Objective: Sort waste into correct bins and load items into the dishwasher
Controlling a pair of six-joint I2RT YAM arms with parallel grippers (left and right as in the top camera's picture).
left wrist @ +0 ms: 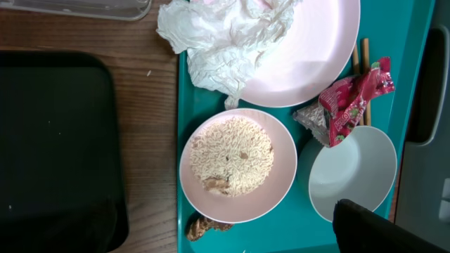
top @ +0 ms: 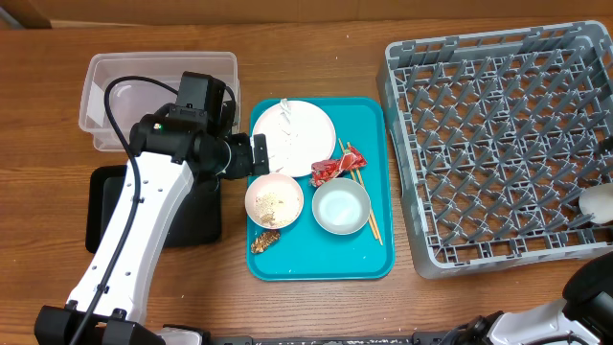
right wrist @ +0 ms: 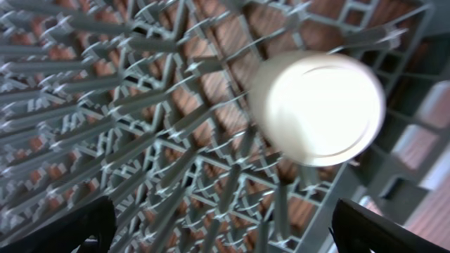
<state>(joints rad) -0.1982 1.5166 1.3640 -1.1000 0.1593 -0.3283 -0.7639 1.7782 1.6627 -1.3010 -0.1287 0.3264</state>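
On the teal tray (top: 364, 115) sit a white-pinkish plate (top: 311, 129) holding a crumpled white napkin (left wrist: 225, 39), a red wrapper (top: 333, 170), a bowl of rice (left wrist: 235, 158), an empty white bowl (top: 341, 206), chopsticks (top: 372, 216) and a brown food lump (top: 265, 241). My left gripper (top: 257, 155) hovers open and empty over the tray's left edge, above the rice bowl. A white cup (right wrist: 316, 105) sits in the grey dish rack (top: 498, 144). My right gripper (right wrist: 225, 225) is open above the rack, near the cup.
The clear tub (top: 105, 86) stands at the back left, partly under my left arm. The black tray (top: 105, 206) lies in front of it, left of the teal tray. Bare wooden table separates the teal tray and the rack.
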